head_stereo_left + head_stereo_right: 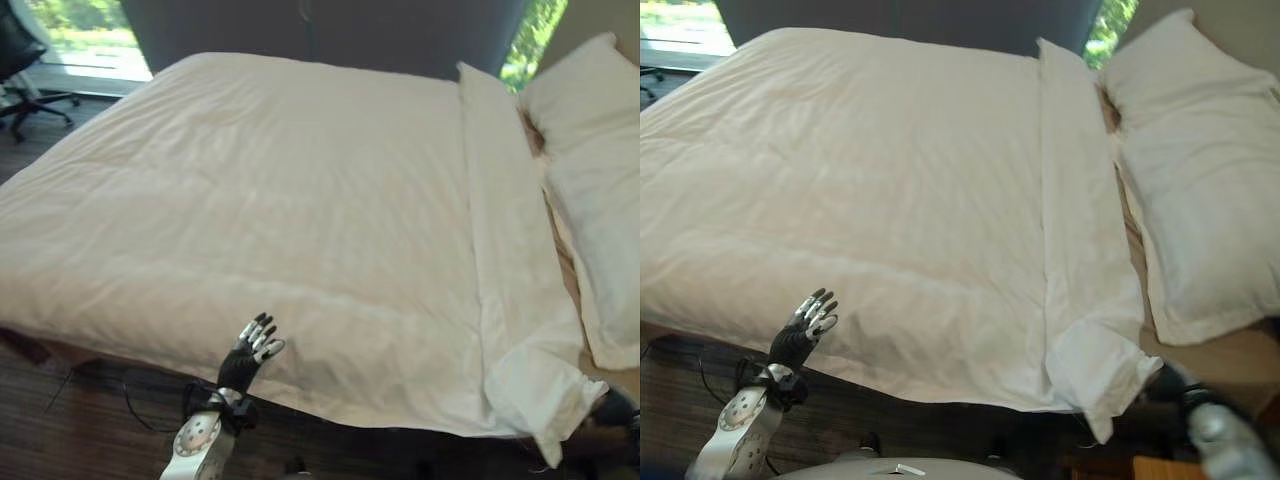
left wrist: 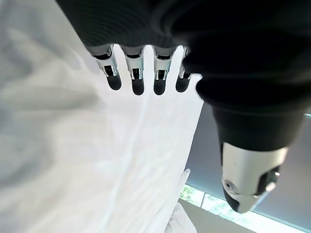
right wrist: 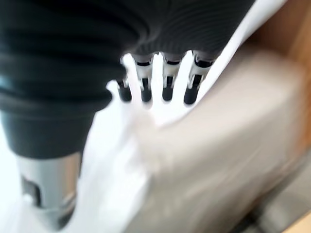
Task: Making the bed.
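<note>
The left hand (image 1: 250, 352) hovers at the near edge of the white duvet (image 1: 270, 210), fingers (image 2: 137, 80) straight and spread, holding nothing. The right hand (image 3: 155, 82) sits by the duvet's folded corner (image 1: 1095, 375); its fingers reach the cloth, grip unclear. A pillow (image 1: 1195, 190) lies beside the duvet.

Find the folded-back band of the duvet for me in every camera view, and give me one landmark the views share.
Left eye view: folded-back band runs down the right side, beside the pillow.
Right eye view: band right of centre, pillow beside it.
Left wrist view: white bedding past the left hand; band not distinguishable.
Right wrist view: white bedding past the right hand; band not distinguishable.
Shared landmark: the white duvet.
</note>
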Robot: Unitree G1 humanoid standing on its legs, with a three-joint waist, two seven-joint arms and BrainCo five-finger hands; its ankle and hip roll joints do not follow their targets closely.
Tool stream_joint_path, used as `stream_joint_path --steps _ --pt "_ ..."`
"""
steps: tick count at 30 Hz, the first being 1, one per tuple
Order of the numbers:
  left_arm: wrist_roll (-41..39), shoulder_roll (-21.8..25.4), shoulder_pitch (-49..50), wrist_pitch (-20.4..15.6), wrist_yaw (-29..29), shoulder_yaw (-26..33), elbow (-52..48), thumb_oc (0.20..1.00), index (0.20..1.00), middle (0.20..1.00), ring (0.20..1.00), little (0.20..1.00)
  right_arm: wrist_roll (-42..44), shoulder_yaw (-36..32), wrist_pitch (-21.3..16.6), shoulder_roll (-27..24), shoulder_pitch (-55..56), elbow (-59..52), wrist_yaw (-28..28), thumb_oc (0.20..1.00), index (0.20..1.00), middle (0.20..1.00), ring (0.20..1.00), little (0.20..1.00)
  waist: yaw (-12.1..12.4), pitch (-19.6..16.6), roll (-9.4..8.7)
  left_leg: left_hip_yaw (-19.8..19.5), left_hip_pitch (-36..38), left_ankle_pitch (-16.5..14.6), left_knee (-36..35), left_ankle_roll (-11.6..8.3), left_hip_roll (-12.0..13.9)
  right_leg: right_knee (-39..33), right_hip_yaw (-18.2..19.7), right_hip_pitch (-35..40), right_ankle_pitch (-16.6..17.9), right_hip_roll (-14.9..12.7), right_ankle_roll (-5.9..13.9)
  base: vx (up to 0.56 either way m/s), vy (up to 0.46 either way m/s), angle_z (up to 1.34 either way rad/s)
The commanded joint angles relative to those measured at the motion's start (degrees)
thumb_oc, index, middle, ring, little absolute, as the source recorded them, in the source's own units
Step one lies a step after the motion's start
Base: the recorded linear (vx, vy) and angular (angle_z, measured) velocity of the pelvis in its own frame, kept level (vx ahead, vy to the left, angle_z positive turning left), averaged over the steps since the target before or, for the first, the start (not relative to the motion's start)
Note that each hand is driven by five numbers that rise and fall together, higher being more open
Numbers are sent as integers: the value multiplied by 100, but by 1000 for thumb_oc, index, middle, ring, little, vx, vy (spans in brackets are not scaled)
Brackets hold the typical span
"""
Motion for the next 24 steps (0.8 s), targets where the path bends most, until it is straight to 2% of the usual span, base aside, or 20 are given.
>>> stream_joint_path --steps 1,4,5,6,9,10,11,12,13,14,16,18,20,21,22,24 --pt "-324 -133 -76 -258 -95 466 -422 1000 1000 1000 1000 1000 708 -1189 -24 -639 649 -459 51 1000 1000 1000 1000 1000 -216 -70 -234 -145 -282 89 33 42 170 67 73 -415 198 -48 130 6 33 -41" --pt "-385 -174 186 -239 -157 640 -610 1000 1000 1000 1000 1000 976 -2136 15 -763 1212 -1153 243 1000 1000 1000 1000 1000 -283 -141 -227 -82 -277 78 33 27 201 67 130 -456 209 -39 136 13 28 -41" --pt "-447 -206 300 -219 -189 719 -687 1000 1000 1000 1000 1000 1053 -2616 1 -818 1308 -1394 168 1000 1000 1000 1000 1000 -311 -177 -233 -67 -274 66 33 28 209 67 146 -469 213 -34 142 29 25 -24" --pt "-485 -237 324 -206 -195 723 -700 1000 1000 1000 1000 1000 1070 -2754 -18 -829 1244 -1490 43 1000 1000 1000 1000 1000 -303 -198 -211 -60 -278 62 33 30 210 67 151 -471 216 -37 147 32 16 -17" --pt "-485 -281 260 -196 -129 674 -665 1000 1000 1000 1000 1000 1220 -2412 -89 -805 352 -1751 -344 1000 1000 1000 1000 1000 -241 -222 -132 -37 -235 12 33 47 223 67 176 -438 195 -28 146 18 1 -4" --pt "-488 -282 185 -204 -90 604 -643 1000 1000 1000 1000 1000 1481 -1993 -182 -717 -247 -1864 -529 1000 1000 1000 1000 1000 -201 -227 -102 -34 -229 8 33 55 225 67 189 -430 192 -27 140 14 -5 -4" --pt "-525 -263 102 -241 -42 523 -617 1000 1000 1000 1000 1000 2099 -1403 -339 -467 -1000 -1971 -780 1000 1000 1000 1000 1000 -158 -231 -75 -38 -227 11 33 62 225 67 204 -430 189 -26 130 -12 -13 -5" --pt "-551 -232 31 -257 -3 465 -600 1000 1000 1000 1000 1000 2770 -755 -510 -33 -1693 -2016 -973 485 485 485 485 485 -134 -227 -63 -41 -225 16 33 66 226 67 204 -423 184 -28 116 -29 -25 -9" --pt "-592 -143 -65 -280 63 425 -575 1000 1000 1000 1000 1000 3475 -106 -709 389 -2341 -1818 -1141 200 200 200 200 200 -133 -219 -84 -55 -243 52 33 67 218 67 200 -433 201 -38 93 -17 -29 -7" --pt "-560 -78 -126 -309 160 332 -592 1000 1000 1000 1000 1000 3852 441 -768 992 -2813 -1613 -1326 200 200 200 200 200 -79 -200 -26 -75 -226 23 33 72 217 67 192 -402 170 -34 82 -21 -36 -2" --pt "-532 34 -284 -306 262 271 -585 1000 1000 1000 1000 1000 4206 973 -793 1740 -3677 -1043 -1574 200 200 200 200 200 -27 -182 7 -120 -245 54 33 86 195 67 167 -393 166 -51 45 17 -37 5" --pt "-621 -25 -357 -319 292 176 -598 1000 1000 1000 1000 1000 5276 1014 -1131 2611 -4232 -472 -1814 200 200 200 200 200 71 -154 75 -151 -212 50 33 86 191 67 121 -326 127 -66 27 50 -39 11" --pt "-738 -131 -402 -302 221 76 -554 1000 1000 1000 1000 1000 6354 937 -1453 3419 -4652 -74 -1656 200 200 200 200 200 156 -145 151 -189 -171 10 33 85 181 67 71 -238 67 -81 24 34 -27 20" --pt "-741 -121 -412 -302 219 84 -551 1000 1000 1000 1000 1000 6375 933 -1464 3421 -4666 -54 -1634 200 200 200 200 200 154 -137 135 -191 -192 44 33 89 176 67 73 -257 94 -85 15 26 -28 17" --pt "-805 -172 -427 -283 172 33 -557 1000 1000 1000 1000 1000 6911 818 -1726 3860 -4895 137 -1590 200 200 200 200 200 215 -129 182 -226 -176 32 33 93 163 67 36 -218 66 -95 11 27 -27 8" --pt "-872 -214 -412 -270 106 42 -549 1000 1000 1000 1000 1000 7155 677 -1868 4059 -4958 280 -1549 200 200 200 200 200 270 -141 217 -255 -177 35 33 88 156 67 -6 -190 45 -110 8 60 -40 15"
